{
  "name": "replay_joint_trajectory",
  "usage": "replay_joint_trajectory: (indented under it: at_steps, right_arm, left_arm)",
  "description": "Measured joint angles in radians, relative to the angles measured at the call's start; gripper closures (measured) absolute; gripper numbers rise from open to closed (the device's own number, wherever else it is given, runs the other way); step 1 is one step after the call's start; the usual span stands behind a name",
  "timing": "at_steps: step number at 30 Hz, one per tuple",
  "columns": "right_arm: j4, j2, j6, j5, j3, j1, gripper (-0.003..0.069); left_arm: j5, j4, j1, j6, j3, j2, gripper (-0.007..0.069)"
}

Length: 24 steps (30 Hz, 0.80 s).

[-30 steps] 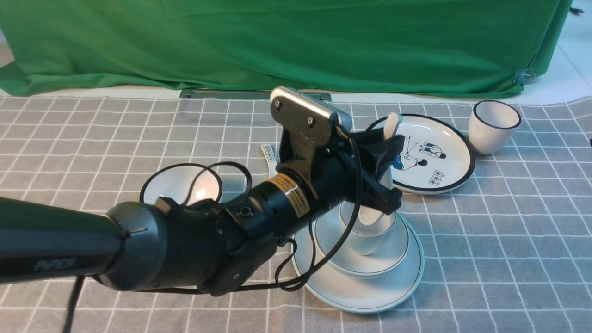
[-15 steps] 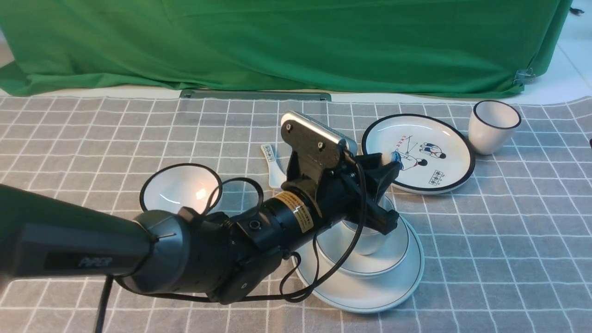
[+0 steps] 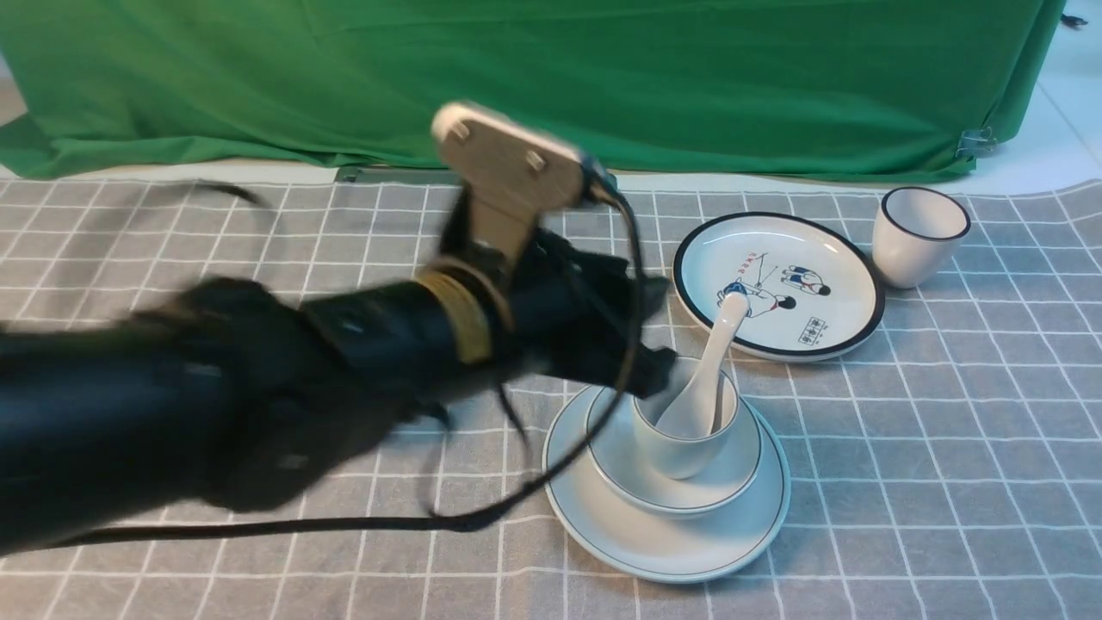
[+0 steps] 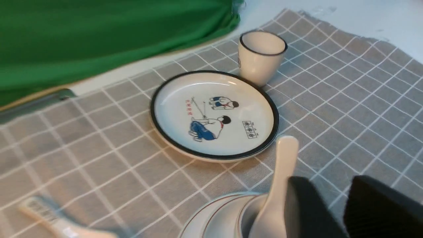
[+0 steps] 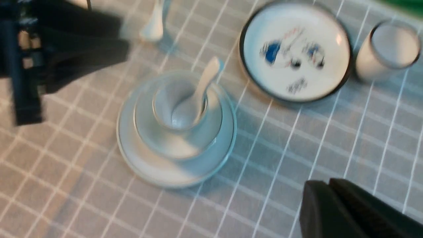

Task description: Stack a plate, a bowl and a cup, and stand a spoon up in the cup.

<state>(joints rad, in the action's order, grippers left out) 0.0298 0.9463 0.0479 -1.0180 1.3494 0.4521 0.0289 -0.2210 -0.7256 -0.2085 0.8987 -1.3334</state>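
Four pieces form one stack to the right of the left pincer (image 3: 669,331) and a little nearer the camera: the plain grey-white plate (image 3: 594,534) on the checked cloth (image 3: 913,439) at the bottom, then the shallow bowl (image 3: 627,469), the handleless cup (image 3: 680,456) and the ceramic soup spoon (image 3: 721,340), leaning in the cup with its handle up. The left pincer's fingers stand apart, clear of that handle — nothing between them. The right pincer (image 5: 329,182) is together and empty, well apart from the stack. Farther right of the left pincer and beyond it lies the cartoon plate (image 3: 848,301), with the black-rimmed cup (image 3: 913,250) past it; the printed spoon (image 4: 53,218) is hidden in the front view — behind the left arm
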Motion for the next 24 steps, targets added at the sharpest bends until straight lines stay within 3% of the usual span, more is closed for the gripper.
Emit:
replay_joint_trajectory:
  at_steps: [3, 8, 11, 16, 24]
  right_arm:
    - [0.015, -0.096, 0.002, 0.097, -0.029, 0.000, 0.0592]
    - [0.025, -0.427, 0.002, 0.431, -0.289, 0.000, 0.0592]
    - [0.025, -0.524, 0.001, 0.558, -0.403, 0.000, 0.0592]
    - [0.026, -0.787, -0.011, 0.916, -0.782, 0.000, 0.0590]
    - [0.026, -0.887, -0.039, 1.042, -0.929, 0.000, 0.0561]
  left_arm:
    - [-0.150, -0.003, 0.021, 0.000, 0.000, 0.125, 0.0593]
    - [-0.291, -0.004, 0.083, -0.019, -0.111, 0.373, 0.0620]
    - [-0.295, -0.004, 0.107, -0.044, -0.182, 0.462, 0.0622]
    - [-0.271, -0.004, 0.165, -0.143, -0.407, 0.697, 0.0624]
    - [-0.102, 0.001, 0.176, -0.161, -0.549, 0.833, 0.0615]
